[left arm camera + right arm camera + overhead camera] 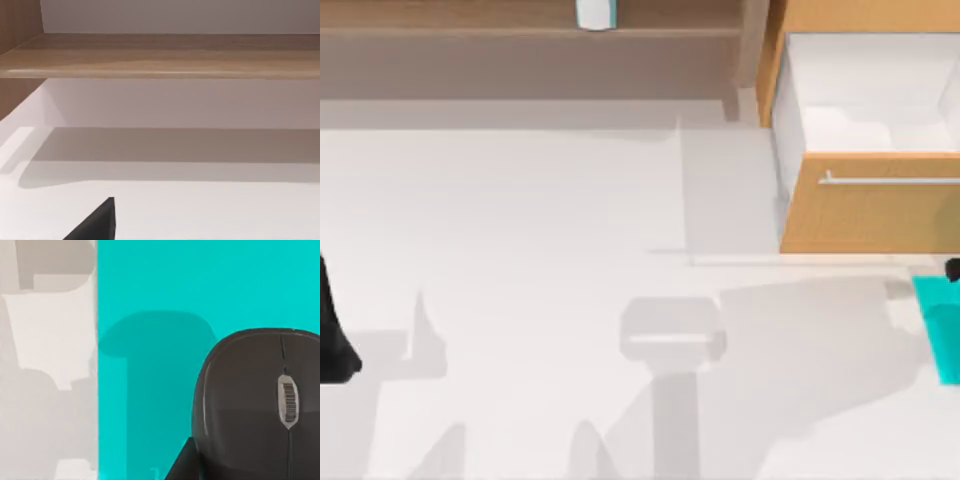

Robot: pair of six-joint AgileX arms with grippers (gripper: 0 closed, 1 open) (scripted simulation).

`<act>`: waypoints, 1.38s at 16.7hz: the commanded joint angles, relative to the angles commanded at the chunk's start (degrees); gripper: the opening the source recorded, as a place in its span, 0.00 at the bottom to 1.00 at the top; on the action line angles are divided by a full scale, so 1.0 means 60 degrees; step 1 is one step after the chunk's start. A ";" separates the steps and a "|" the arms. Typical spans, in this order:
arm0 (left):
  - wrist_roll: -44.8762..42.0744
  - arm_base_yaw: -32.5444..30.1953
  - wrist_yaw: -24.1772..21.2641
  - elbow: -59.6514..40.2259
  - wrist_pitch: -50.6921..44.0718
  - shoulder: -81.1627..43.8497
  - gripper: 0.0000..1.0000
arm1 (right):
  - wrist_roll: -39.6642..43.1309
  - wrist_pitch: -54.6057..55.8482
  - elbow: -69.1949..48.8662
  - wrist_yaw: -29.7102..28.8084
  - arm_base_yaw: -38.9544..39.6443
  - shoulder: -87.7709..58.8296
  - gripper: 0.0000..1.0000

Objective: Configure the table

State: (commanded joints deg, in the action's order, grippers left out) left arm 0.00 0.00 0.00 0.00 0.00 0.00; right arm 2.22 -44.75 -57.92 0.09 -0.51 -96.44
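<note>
White table (520, 250) is spanning nearly the whole top view, with the wooden shelf (520, 50) along its far edge and the drawer cabinet (865, 130) at far right. The cabinet's drawer (870, 100) is standing pulled open, its silver bar handle (890, 181) facing the arms; the inside is looking white and I can't tell if anything is in it. Probably left open to take or give items for the setup. A small white and teal container (594, 12) is sitting on the shelf, cut by the frame.

A teal mat (940, 325) is lying flat at the table's right edge; in the right wrist view a dark computer mouse (260, 405) is resting on it, wheel (288, 401) up. That looks like the desk layout already coming together.

Right arm is hanging directly over the mouse and mat, camera looking straight down; one dark finger tip (182, 462) is showing beside the mouse, grip state cannot tell. Left arm (332, 320) is sitting at the table's left edge, wrist aimed low toward the shelf; one finger tip (97, 222) visible, grip state cannot tell.
</note>
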 joint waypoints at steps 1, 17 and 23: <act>0.0000 0.0000 0.0000 0.0000 0.0000 0.0000 1.00 | -0.0001 0.0050 -0.0033 0.0000 -0.0022 -0.0038 0.00; 0.0000 0.0000 0.0000 0.0000 0.0000 0.0000 1.00 | -0.0049 0.0402 0.0003 0.0012 -0.0134 -0.0555 0.30; 0.0000 0.0000 0.0000 0.0000 0.0000 0.0000 1.00 | -0.0049 0.0402 0.0003 0.0012 -0.0134 -0.0555 0.75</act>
State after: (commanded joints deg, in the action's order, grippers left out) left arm 0.00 0.00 0.00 0.00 0.00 0.00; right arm 1.92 -42.33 -57.90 0.17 -1.31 -99.77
